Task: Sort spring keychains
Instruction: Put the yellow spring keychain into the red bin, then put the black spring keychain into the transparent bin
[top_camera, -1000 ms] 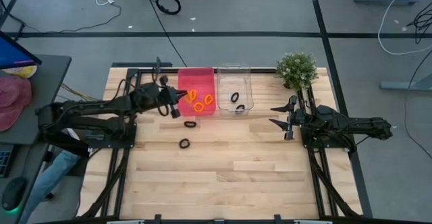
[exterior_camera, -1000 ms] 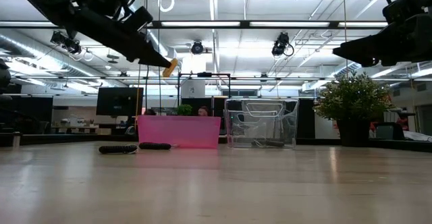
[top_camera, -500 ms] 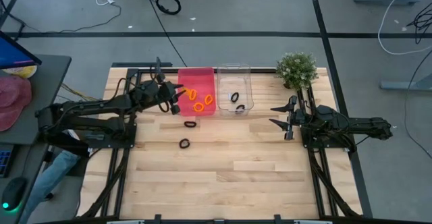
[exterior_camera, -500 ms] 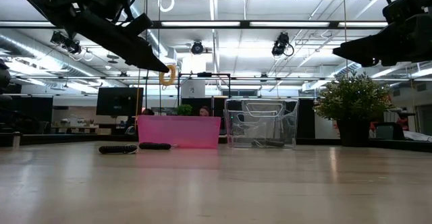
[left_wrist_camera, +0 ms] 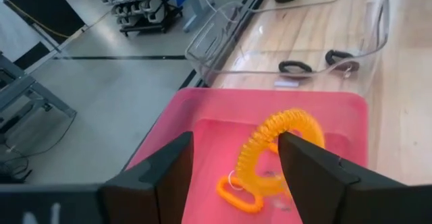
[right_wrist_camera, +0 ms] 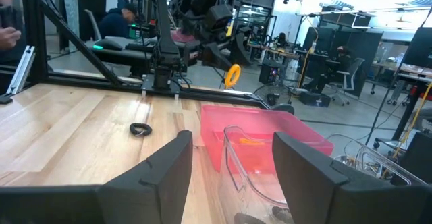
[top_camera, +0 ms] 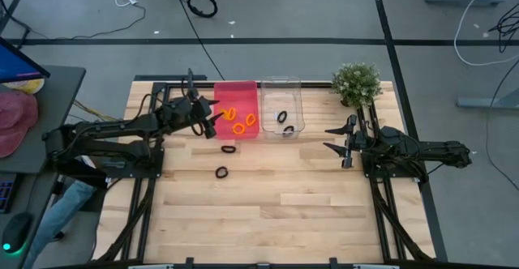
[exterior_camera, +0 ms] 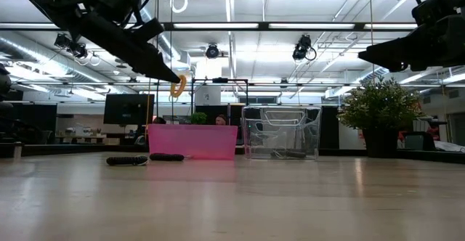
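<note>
We see the left gripper with fingers apart above the pink bin, an orange keychain at its tip, while the right gripper waits open.

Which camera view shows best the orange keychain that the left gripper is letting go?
The left wrist view: the orange keychain fills the frame between the open left gripper fingers, over the pink bin. The low and right wrist views show it small at the fingertips; the high view barely separates it.
</note>
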`<state>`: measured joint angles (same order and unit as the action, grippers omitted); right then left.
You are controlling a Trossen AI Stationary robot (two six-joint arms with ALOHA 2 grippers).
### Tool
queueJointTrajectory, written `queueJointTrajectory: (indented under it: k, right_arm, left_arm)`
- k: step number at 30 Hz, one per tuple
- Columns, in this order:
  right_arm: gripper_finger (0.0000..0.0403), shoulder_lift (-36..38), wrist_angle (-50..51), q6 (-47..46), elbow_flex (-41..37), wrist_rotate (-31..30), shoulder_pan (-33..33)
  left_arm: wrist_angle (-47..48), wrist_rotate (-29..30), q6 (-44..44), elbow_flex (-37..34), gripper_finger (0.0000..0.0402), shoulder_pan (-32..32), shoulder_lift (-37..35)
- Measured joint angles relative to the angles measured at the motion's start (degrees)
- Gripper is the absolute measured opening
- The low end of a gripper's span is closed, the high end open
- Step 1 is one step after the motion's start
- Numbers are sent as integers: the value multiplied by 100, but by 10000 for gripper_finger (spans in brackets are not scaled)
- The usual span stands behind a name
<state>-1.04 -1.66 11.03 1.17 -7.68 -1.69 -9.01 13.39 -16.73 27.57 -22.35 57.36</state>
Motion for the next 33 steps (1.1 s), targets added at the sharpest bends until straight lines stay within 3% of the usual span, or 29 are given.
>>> queueJointTrajectory:
  k: [4,8,12,14,22,33]
  right_arm:
    - [208,0,-1,2,0,0,-2]
    - [208,0,1,0,0,-1,0]
    - [208,0,-1,2,0,0,-2]
    - [208,-2,-1,0,0,-2,0]
    - [208,-2,0,1,0,0,-2]
    - [208,-2,-1,2,0,0,0]
  left_arm:
    - [44,37,24,0,217,1,0]
    - [131,-601,71,2,212,8,2]
    - [80,780,118,11,206,-3,85]
    - [190,909,142,-4,204,-2,85]
    - [751,-188,276,275,204,88,62]
    - [2960,-488,900,921,204,930,37]
